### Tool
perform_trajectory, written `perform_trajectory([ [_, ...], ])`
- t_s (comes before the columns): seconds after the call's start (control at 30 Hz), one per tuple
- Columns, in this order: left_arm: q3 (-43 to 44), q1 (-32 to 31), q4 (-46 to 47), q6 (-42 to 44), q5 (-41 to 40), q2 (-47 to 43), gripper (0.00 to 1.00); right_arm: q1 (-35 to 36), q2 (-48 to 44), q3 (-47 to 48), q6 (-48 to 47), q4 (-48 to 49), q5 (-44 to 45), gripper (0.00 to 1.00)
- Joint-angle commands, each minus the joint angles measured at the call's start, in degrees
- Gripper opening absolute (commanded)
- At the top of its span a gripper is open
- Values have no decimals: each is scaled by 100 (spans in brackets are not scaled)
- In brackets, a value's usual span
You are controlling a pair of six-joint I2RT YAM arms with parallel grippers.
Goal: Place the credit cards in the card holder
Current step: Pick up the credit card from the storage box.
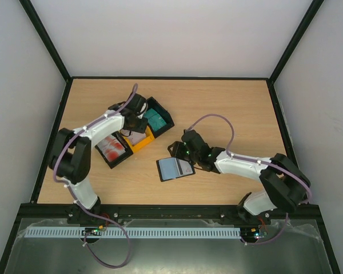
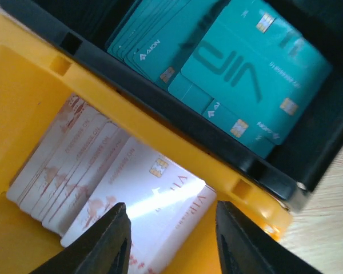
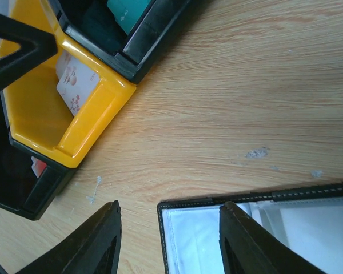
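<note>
Grey-white cards (image 2: 97, 188) lie fanned in the yellow bin (image 2: 23, 91); teal cards (image 2: 240, 68) fill the black bin (image 2: 326, 142) beside it. My left gripper (image 2: 171, 240) is open just above the top white card, a finger on each side, holding nothing. In the top view it (image 1: 136, 121) hovers over the yellow bin (image 1: 142, 142). The card holder (image 1: 174, 167) lies open on the table, pocket face up. My right gripper (image 3: 170, 240) is open over the holder's corner (image 3: 217, 228), empty.
A third black bin (image 1: 113, 149) with red-and-white cards sits left of the yellow bin. The teal-card bin (image 1: 158, 118) is at the back. Bare wood lies between bins and holder (image 3: 228, 103). Dark frame posts edge the table.
</note>
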Motion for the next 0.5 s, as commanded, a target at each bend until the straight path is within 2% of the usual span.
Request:
perform_trajectory([
  [0.0,470,52,-550,576,-104,582,47,18,257,170,-274,410,-1,46],
  [0.37,633,92,-702,1045,-341,1172,59,212,932,318,-465,654,-50,46],
  [0.47,680,117,-751,1220,-349,1265,59,277,1047,379,-459,660,-25,46],
])
